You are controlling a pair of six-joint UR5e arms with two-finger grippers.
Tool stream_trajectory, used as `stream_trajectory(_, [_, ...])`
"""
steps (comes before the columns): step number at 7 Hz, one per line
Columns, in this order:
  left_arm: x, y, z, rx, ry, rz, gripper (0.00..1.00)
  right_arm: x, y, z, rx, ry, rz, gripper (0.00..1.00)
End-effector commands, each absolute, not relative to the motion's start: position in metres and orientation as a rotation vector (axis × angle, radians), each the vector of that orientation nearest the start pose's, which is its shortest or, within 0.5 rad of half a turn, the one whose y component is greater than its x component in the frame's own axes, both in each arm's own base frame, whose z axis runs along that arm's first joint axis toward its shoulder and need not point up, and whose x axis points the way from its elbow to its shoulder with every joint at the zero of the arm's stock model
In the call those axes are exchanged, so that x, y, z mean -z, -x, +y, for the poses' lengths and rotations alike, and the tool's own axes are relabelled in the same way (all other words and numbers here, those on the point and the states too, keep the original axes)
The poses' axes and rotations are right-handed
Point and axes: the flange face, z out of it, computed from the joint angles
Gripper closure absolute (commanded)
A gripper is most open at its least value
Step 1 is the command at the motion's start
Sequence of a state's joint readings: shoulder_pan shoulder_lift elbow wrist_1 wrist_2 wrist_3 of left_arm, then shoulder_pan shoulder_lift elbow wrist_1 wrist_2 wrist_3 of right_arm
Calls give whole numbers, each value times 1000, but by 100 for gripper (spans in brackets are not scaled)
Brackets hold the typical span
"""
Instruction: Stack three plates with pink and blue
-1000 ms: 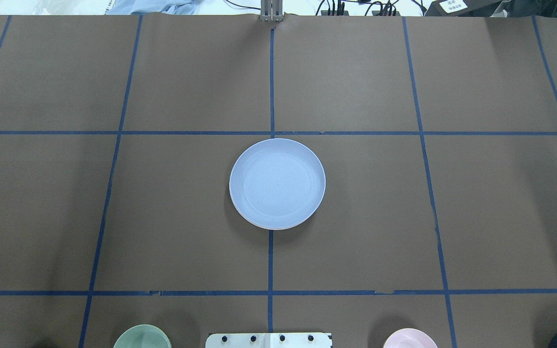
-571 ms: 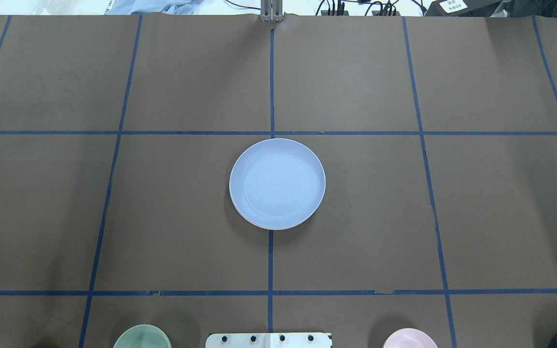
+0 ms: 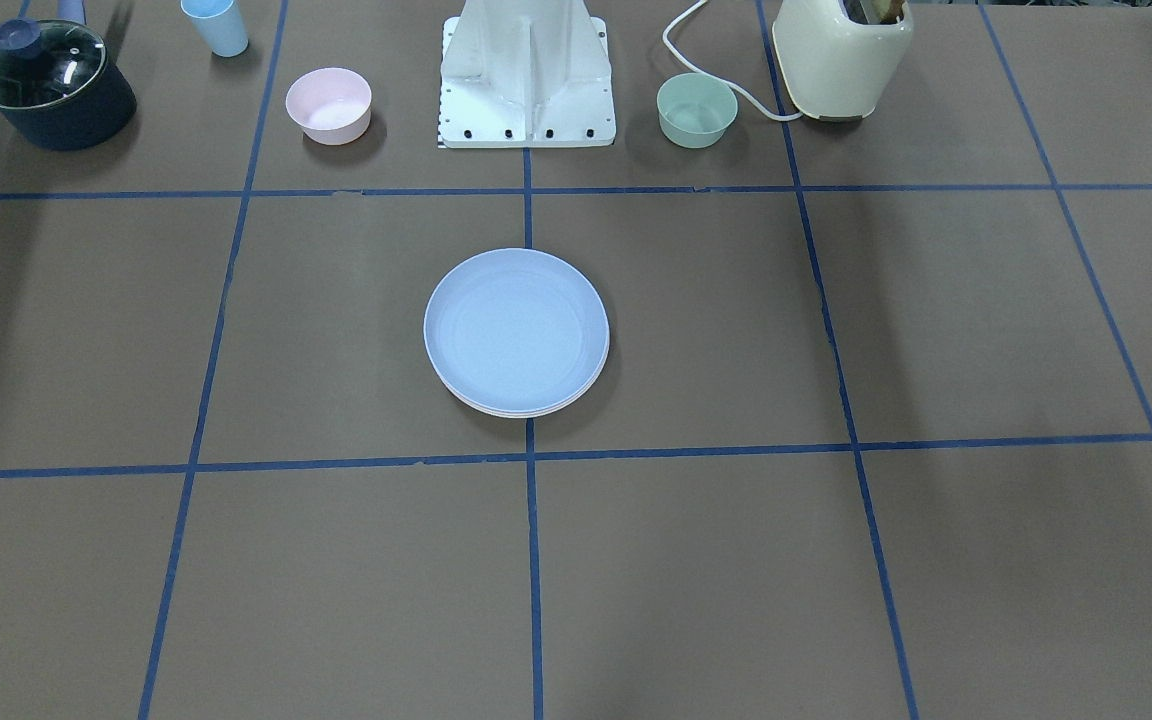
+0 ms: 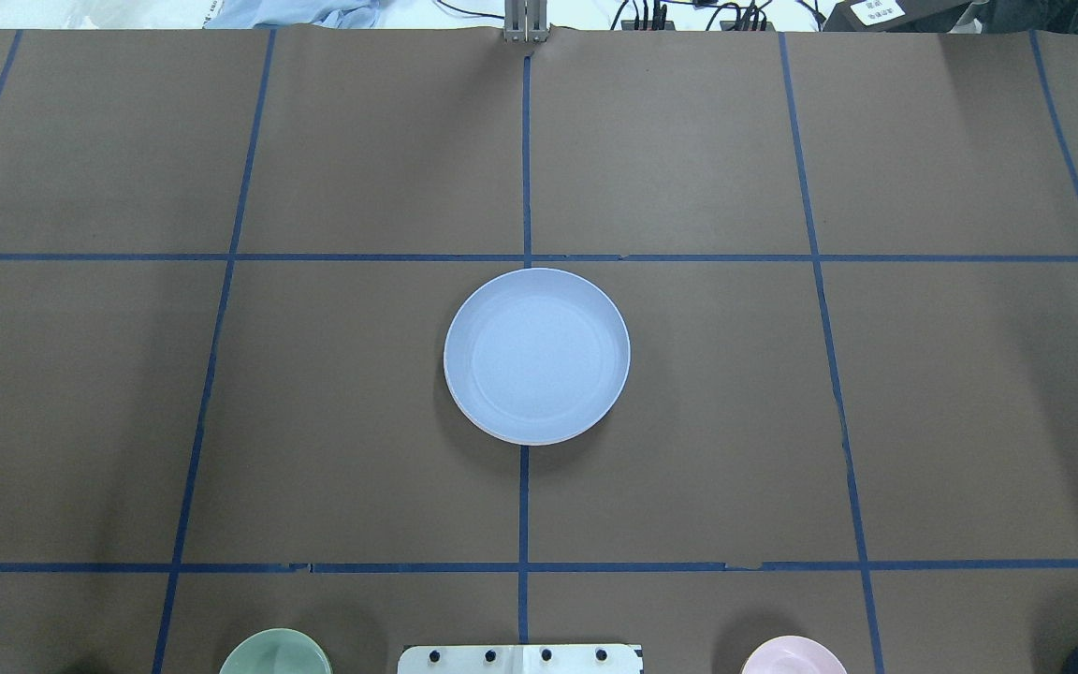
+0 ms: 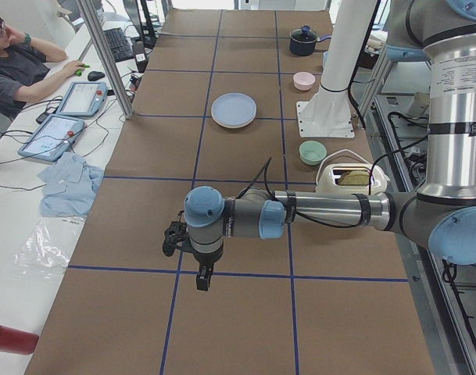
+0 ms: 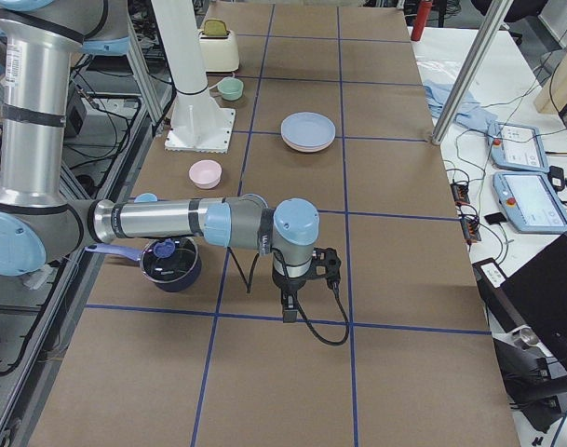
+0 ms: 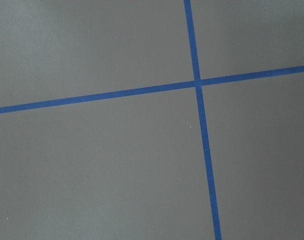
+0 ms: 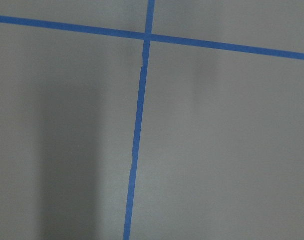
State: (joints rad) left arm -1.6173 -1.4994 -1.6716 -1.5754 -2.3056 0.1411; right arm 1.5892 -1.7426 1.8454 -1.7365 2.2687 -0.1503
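Overhead exterior view has the blue plate (image 4: 536, 356) lying flat at the ctr of the table (image 4: 221, 421), right on the middle tape line, nothing touching it from above. The front-facing view shows it isn't alone: the lower plates (image 3: 526, 411) peek out as pale rims under its edge. From the right-side view one of them reads pinkish, so it looks like a stack w/ blue on top. I can't pick out a third, cream plate for sure. Both arms sit well apart from the stack, out toward the table ends. The left gripper (image 5: 200, 275) hangs pointing down over bare table, and the right gripper (image 6: 289, 305) does likewise. Only the side views catch them, so I can't tell if the fingers are apart or together; the wrist cams show just tape and brown paper. Handling, my guess: the plates look matte, stiff and light, prob plastic or similar, not esp. fragile or slippery. They're shallow w/ a low upturned rim, so the real hold is a pinch on the rim, one finger inside and one outside. Nested like this, a pinch could catch two rims at once or drag the stack sideways, so any lift wants to go straight up. The pink bowl (image 3: 328, 104) & green bowl (image 3: 697, 109) by the robot's base aren't part of it.
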Motion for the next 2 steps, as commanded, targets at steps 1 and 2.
stream_trajectory(1, [-645,89,-461,-102,-103,729,0,-624,-77,-411,104,3,-701,0])
stream_trajectory(2, [-645,88,-460,-102,-101,729,0,-623,-77,-411,105,1,-701,0])
